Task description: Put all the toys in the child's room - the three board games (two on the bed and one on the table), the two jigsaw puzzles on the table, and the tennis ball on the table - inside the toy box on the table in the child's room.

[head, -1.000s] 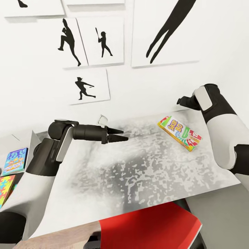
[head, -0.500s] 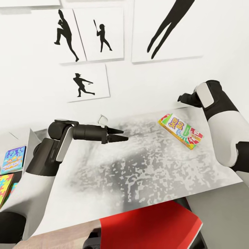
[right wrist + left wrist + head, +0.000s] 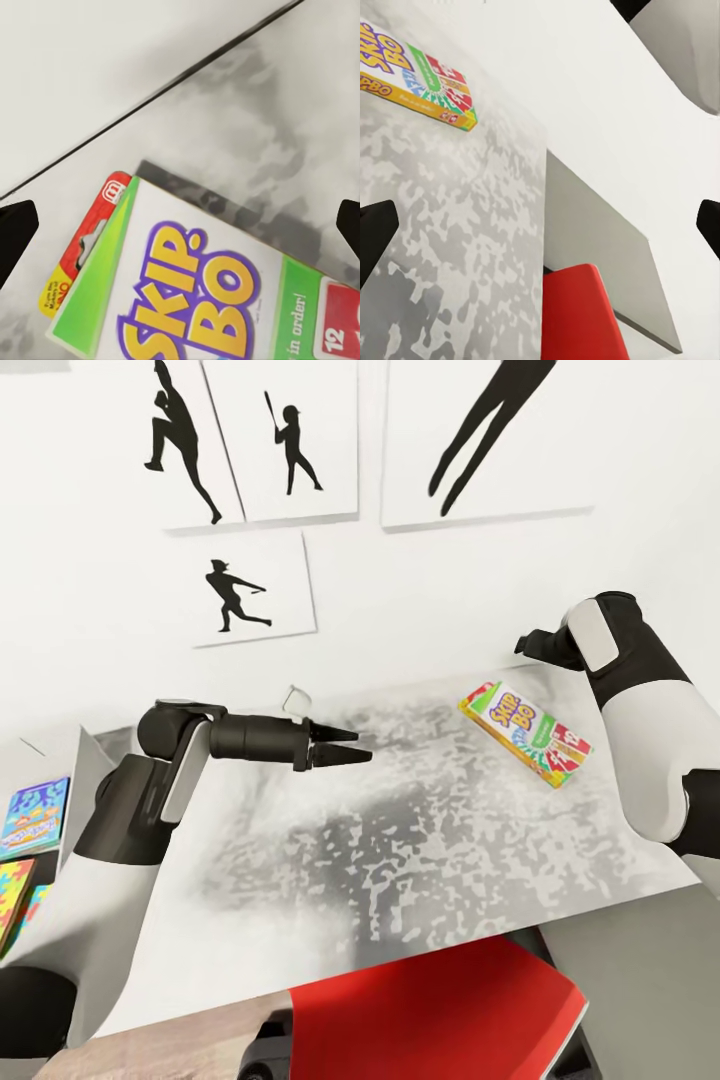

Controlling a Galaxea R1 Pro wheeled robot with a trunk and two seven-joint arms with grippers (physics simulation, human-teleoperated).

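A robot's head camera looks down over a mottled grey and white surface, the table [image 3: 400, 860], set against a white wall hung with black baseball-player silhouette pictures [image 3: 240, 592].

A green, red and yellow board game [image 3: 524, 732] marked "Skip-Bo" lies flat on the far right part of the table, turned at an angle to the wall. It is a thin flat box and nothing is touching it.

The left gripper [image 3: 352, 747] reaches out level over the middle of the table, well apart from the board game. In the head view its dark fingers look close together at the tips, yet the left wrist view shows a fingertip at each side edge with a wide gap between, so the fingers are spread and hold nothing.

The right arm [image 3: 640, 740] bends in from the right, its wrist above the far edge of the table, just beyond the board game. In the right wrist view the board game [image 3: 202, 292] sits directly ahead, with dark fingertips [image 3: 15, 232] at both side edges (spread wide, gripping nothing).

At the far left edge is the open toy box, holding a blue board game [image 3: 34, 816] and, nearer the robot, bright jigsaw puzzles [image 3: 12, 885]. A red object [image 3: 430, 1015] sits below the table's near edge.
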